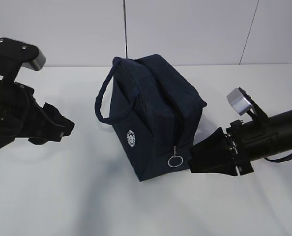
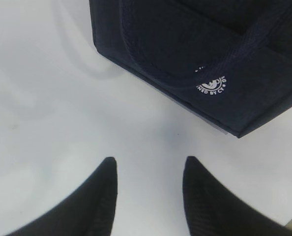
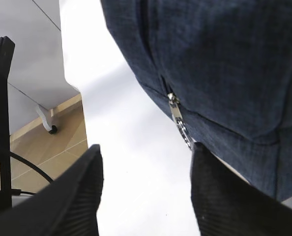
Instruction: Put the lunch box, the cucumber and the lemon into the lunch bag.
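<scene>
The navy lunch bag (image 1: 156,113) stands in the middle of the white table, one loop handle hanging to its left. Its zipper slider sits at the near end, with the metal ring pull (image 1: 175,161) dangling there. My right gripper (image 1: 194,160) is open just right of that ring; in the right wrist view its jaws (image 3: 146,150) are empty, and one fingertip (image 3: 200,152) lies close against the bag (image 3: 224,59) below the zipper pull (image 3: 178,120). My left gripper (image 1: 66,129) hangs open and empty left of the bag (image 2: 185,44). The lunch box, cucumber and lemon are out of view.
A white wall rises behind the table (image 1: 62,196). In the right wrist view the table's edge (image 3: 84,123) drops to a tiled floor with a black frame (image 3: 1,123) and cables.
</scene>
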